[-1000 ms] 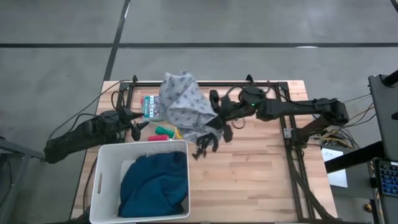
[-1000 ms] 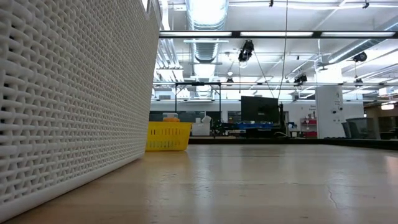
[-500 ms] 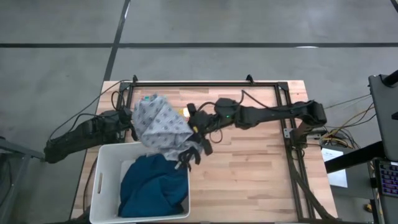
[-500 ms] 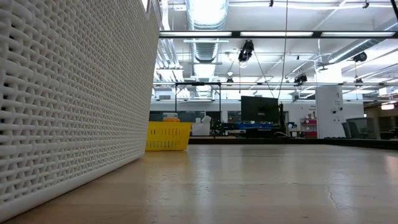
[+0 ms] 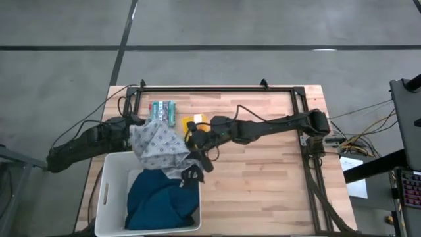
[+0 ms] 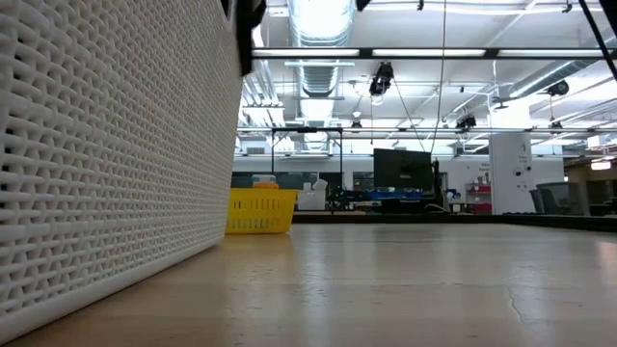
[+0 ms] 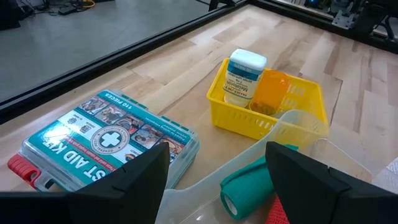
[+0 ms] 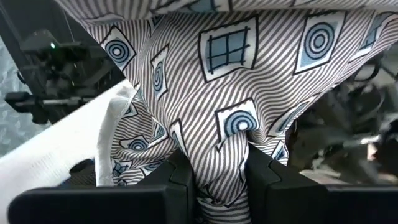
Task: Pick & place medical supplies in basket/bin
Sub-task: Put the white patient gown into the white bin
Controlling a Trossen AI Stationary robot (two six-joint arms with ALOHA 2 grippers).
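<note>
A grey patterned cloth point(image 5: 158, 146) hangs from my right gripper point(image 5: 191, 142) over the far right corner of the white bin point(image 5: 112, 197); the gripper is shut on it. A blue garment point(image 5: 161, 197) lies inside the bin. My left gripper point(image 7: 217, 177) waits open at the table's left, just beyond the bin. In front of it lie a first-aid kit point(image 7: 106, 140), a green roll point(image 7: 249, 186), and a small yellow basket point(image 7: 267, 106) holding a white bottle point(image 7: 245, 74) and an orange bottle point(image 7: 273, 90). My right gripper pinches a bunched fold of the grey cloth point(image 8: 219, 155) between its two fingers point(image 8: 180, 180), several layers together. The fingers come nearly level from the table's right side. The cloth spreads beyond the fingers and hangs slack above the bin's far rim point(image 8: 62, 155).
The bin's ribbed wall point(image 6: 116, 145) fills the left of the low view. A black frame point(image 5: 217, 89) runs along the table's far and right sides. Bare wood point(image 5: 263, 191) lies right of the bin.
My right gripper has carried the grey cloth toward the table's left and near edges and downward, from over the far middle of the table to above the bin's far right corner. The first-aid kit and the yellow basket, covered before, now show.
</note>
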